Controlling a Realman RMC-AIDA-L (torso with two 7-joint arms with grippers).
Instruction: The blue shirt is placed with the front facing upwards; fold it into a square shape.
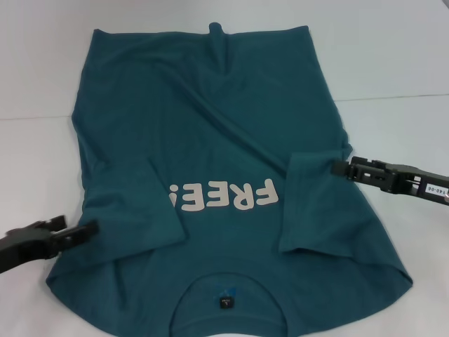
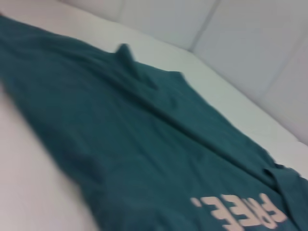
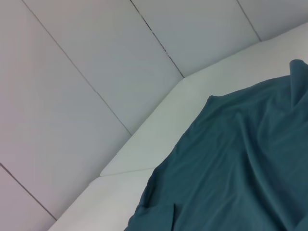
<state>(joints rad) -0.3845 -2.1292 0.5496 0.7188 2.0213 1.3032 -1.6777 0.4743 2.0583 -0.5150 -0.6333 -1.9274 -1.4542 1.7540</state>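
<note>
The blue shirt [image 1: 224, 126] lies spread on the white table [image 1: 400, 56], front up, with its collar and small dark neck label [image 1: 226, 302] nearest me. The cream "FREE!" lettering [image 1: 224, 196] reads upside down from here. On the right, a sleeve [image 1: 316, 203] is folded in over the body. The left side is also folded in, covering part of the "!". My right gripper [image 1: 339, 168] hovers over the folded sleeve's outer corner. My left gripper [image 1: 90, 229] sits at the shirt's left edge. The left wrist view shows the shirt [image 2: 144, 144], and so does the right wrist view [image 3: 240, 168].
A small ridge of cloth [image 1: 217, 31] stands up at the far hem. Bare white table lies to the left, right and beyond the shirt. Panelled white walls [image 3: 96, 72] rise behind the table.
</note>
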